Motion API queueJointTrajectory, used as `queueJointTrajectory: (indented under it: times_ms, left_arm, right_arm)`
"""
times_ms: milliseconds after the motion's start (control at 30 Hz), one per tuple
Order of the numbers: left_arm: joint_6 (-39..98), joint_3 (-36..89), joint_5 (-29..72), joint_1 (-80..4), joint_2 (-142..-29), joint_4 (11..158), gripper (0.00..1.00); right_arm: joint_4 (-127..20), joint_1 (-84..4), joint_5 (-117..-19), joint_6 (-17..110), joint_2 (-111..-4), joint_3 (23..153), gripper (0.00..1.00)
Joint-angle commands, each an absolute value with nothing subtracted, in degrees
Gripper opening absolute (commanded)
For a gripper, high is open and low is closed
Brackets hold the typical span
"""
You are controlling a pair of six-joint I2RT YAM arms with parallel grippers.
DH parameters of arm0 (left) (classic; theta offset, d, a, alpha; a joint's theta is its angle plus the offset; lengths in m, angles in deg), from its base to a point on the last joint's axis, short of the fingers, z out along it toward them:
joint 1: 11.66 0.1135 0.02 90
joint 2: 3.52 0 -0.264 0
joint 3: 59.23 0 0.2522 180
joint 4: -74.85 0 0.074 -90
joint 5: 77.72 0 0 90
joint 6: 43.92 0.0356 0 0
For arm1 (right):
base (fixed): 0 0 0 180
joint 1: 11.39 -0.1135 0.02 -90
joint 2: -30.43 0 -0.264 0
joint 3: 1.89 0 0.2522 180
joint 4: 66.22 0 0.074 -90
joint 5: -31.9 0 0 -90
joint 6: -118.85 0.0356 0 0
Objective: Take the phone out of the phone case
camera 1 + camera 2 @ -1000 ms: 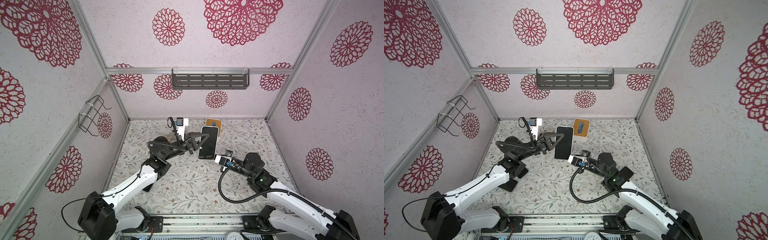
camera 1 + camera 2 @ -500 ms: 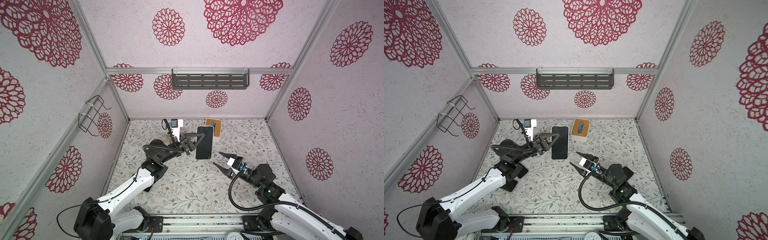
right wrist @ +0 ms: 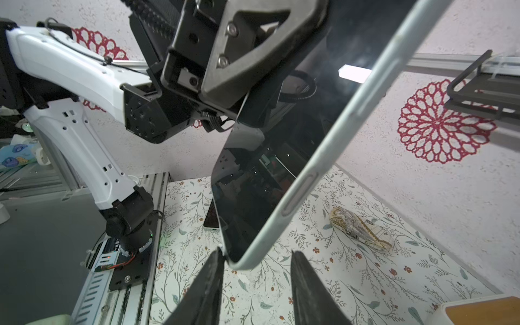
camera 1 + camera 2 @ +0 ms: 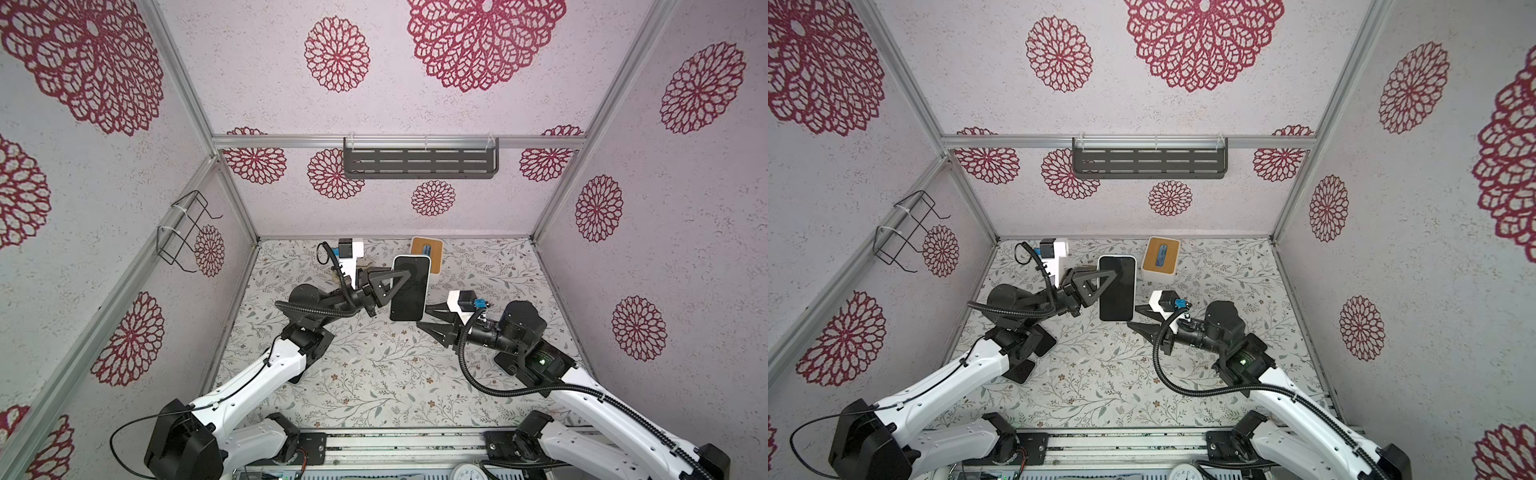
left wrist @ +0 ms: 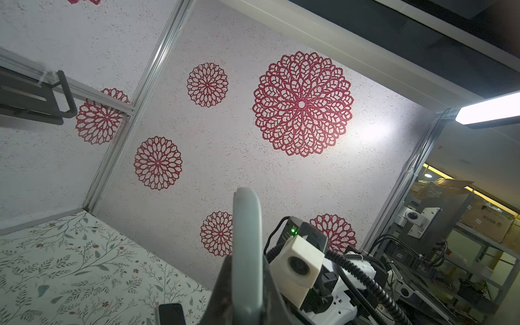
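Observation:
The phone point(image 4: 409, 286) point(image 4: 1117, 286) is a black-screened slab in a pale grey-green phone case point(image 3: 337, 135), held up off the table. My left gripper point(image 4: 399, 278) point(image 4: 1106, 276) is shut on it from its left long edge; in the left wrist view the case's edge point(image 5: 247, 247) stands up between the fingers of that gripper point(image 5: 247, 295). My right gripper point(image 4: 422, 316) point(image 4: 1133, 316) point(image 3: 256, 259) is open just below the phone's lower corner. That corner sits between the fingertips, at or against one finger point(image 3: 213, 281); the other finger point(image 3: 306, 281) is apart from it.
A white box with an orange top point(image 4: 426, 259) point(image 4: 1160, 259) stands behind the phone. A second phone point(image 3: 212, 216) point(image 5: 170, 312) lies flat on the floral table. A crumpled wrapper point(image 3: 360, 228) lies near the back wall. A dark shelf point(image 4: 419, 162) hangs on the back wall.
My right gripper was shut under the phone, opened wide while drawing back, and has come back to the lower corner with its jaws narrower. The left arm shifted the phone slightly left.

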State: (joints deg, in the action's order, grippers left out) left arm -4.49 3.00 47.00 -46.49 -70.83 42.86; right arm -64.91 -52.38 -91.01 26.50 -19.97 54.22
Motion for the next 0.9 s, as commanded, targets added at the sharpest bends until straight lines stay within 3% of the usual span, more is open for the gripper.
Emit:
queueJointTrajectory:
  times_ms: [0,867]
  left_arm:
    - [-4.07,3.22,47.85,-46.64,-70.58,38.85,0.00]
    - [-2.09,2.96,48.26,-46.64,-71.42,40.46,0.00]
  right_arm:
    - [-64.12,-52.04,-94.18,27.01,-20.55,56.24,0.38]
    - [-65.79,-52.09,-99.37,28.85,-20.81,57.41,0.36]
